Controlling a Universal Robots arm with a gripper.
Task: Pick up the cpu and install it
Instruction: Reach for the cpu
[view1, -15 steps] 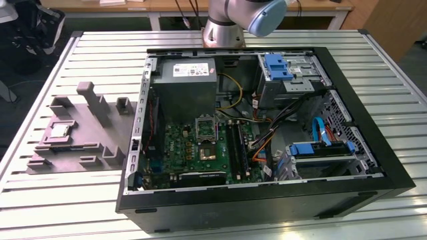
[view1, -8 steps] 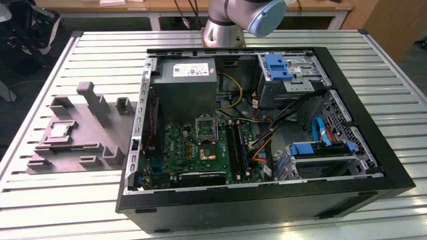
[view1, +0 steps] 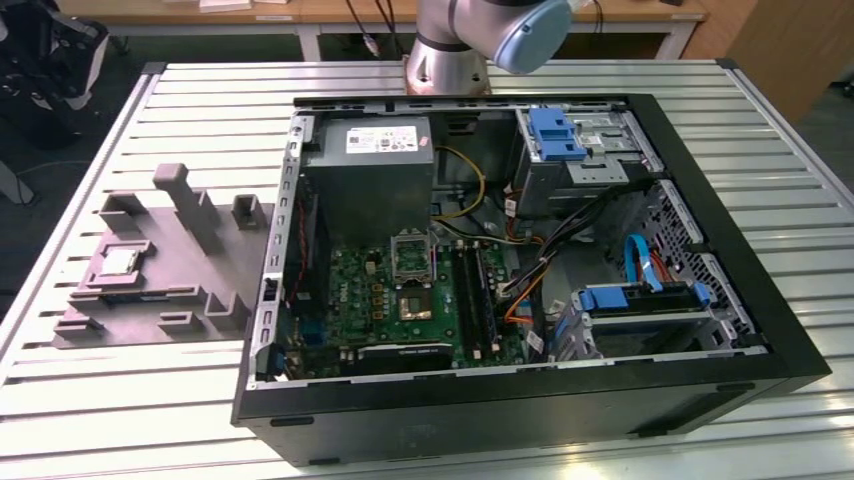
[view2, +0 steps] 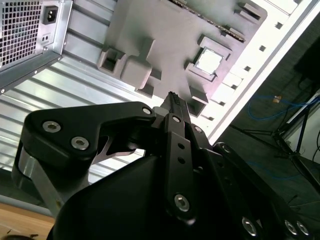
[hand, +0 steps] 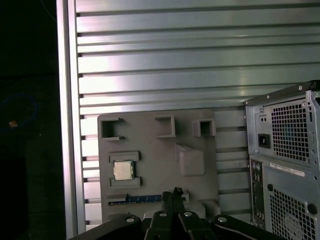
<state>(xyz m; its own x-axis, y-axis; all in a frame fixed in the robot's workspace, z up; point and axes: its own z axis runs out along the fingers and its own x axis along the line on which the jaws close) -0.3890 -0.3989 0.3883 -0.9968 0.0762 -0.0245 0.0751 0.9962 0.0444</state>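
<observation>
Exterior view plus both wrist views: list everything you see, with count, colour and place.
cpu: one, silvery, in a tray pocket.
tray: one, grey, on the table, exterior view's left of the case.
computer case: one, black, open, on the table.
motherboard: one, green, inside the case.
power supply: one, grey, white label, inside the case.
drive brackets: two, blue, inside the case.
table: one, silver, slatted, under tray and case.
arm: one, grey, blue cap, beyond the case.
gripper: one, black, apart from the tray, facing it.
</observation>
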